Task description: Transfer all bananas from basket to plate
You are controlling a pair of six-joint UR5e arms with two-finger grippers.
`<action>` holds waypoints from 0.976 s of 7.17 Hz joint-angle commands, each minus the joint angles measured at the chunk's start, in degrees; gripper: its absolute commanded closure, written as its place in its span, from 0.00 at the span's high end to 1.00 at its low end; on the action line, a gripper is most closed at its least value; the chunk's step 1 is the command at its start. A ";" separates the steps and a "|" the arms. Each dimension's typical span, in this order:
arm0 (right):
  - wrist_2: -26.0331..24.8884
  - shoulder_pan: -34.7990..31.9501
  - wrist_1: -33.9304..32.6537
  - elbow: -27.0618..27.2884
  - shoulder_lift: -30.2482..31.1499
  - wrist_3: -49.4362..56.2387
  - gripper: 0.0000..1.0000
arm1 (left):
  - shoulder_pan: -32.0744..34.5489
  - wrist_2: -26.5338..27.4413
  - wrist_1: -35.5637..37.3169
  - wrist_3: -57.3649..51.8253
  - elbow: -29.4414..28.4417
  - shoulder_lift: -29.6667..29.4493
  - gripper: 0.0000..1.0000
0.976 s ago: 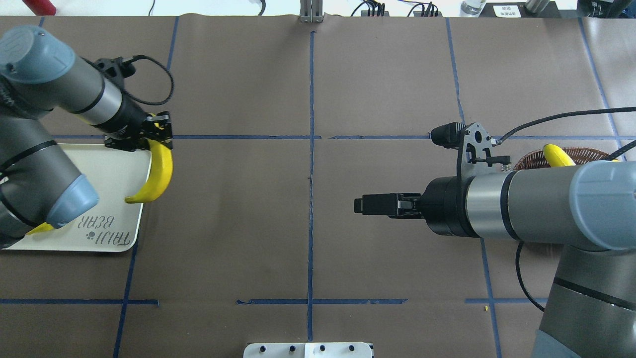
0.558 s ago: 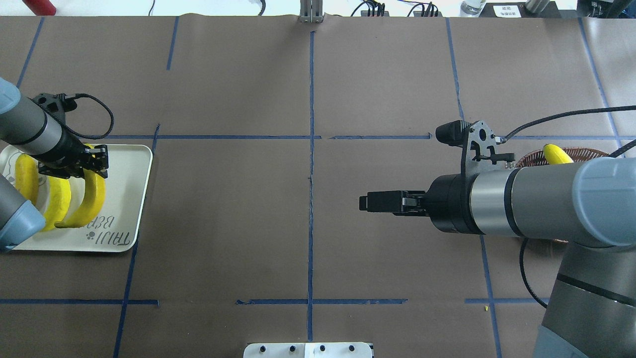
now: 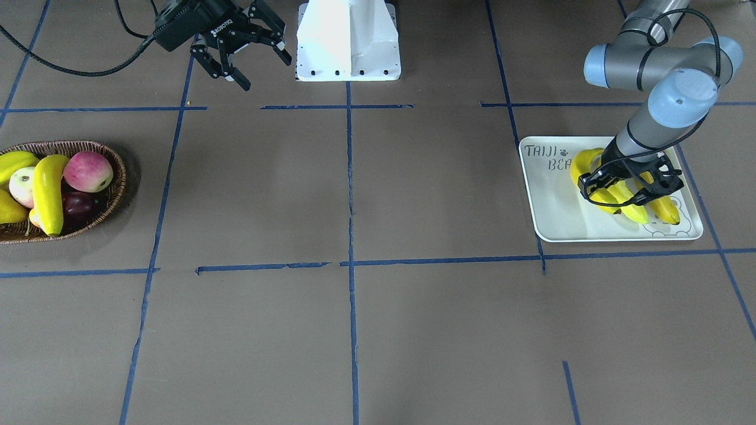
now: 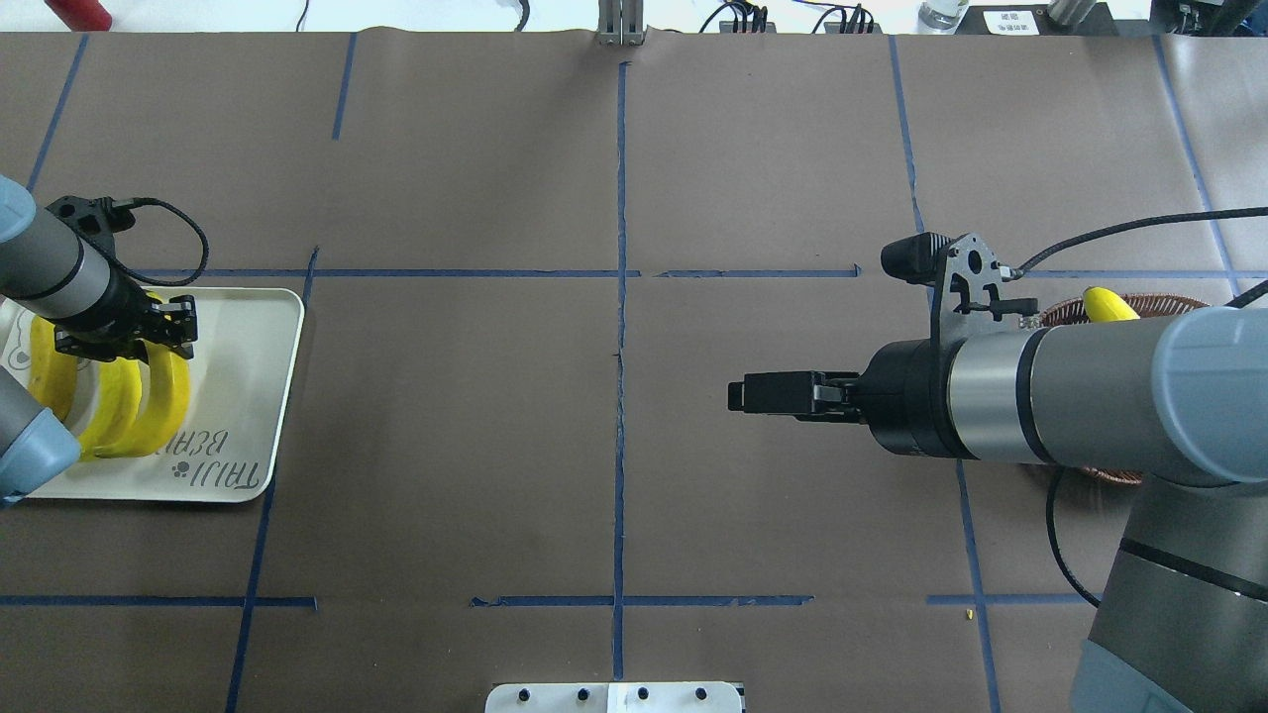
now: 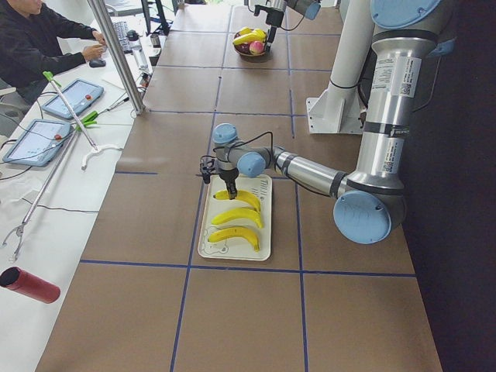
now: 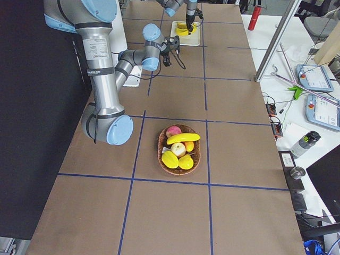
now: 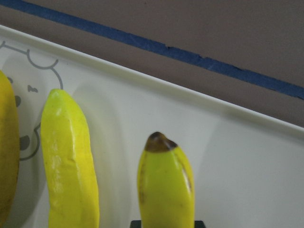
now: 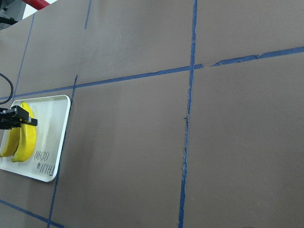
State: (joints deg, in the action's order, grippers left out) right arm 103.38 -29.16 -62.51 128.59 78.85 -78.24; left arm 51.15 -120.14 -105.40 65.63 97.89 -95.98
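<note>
Left gripper [image 4: 172, 330] releases curved banana [image 4: 174, 398] on smooth plate [image 4: 248, 342].

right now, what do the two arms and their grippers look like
Both the left arm and right arm are silver-grey tubes with pale blue joint caps. The left gripper and right gripper are black two-finger units; the right one reads ROBOTIQ. Black cables run to each wrist.
</note>
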 commanded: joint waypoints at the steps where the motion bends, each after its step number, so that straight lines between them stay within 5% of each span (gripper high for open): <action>1: 0.24 -1.77 -0.07 0.17 1.38 0.02 1.00 | 0.09 0.08 -3.12 0.38 0.80 0.35 1.00; 4: 11.63 -13.76 -1.30 0.78 12.24 4.73 1.00 | 0.09 -0.45 -2.44 0.73 7.11 -0.44 1.00; 7: 15.71 -21.53 -0.78 -2.44 26.05 31.49 1.00 | -0.61 -0.62 -2.17 10.19 11.09 -2.62 1.00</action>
State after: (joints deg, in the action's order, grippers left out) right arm 117.66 -47.70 -63.33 128.20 100.30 -56.87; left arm 50.77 -120.68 -107.64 72.20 108.06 -97.35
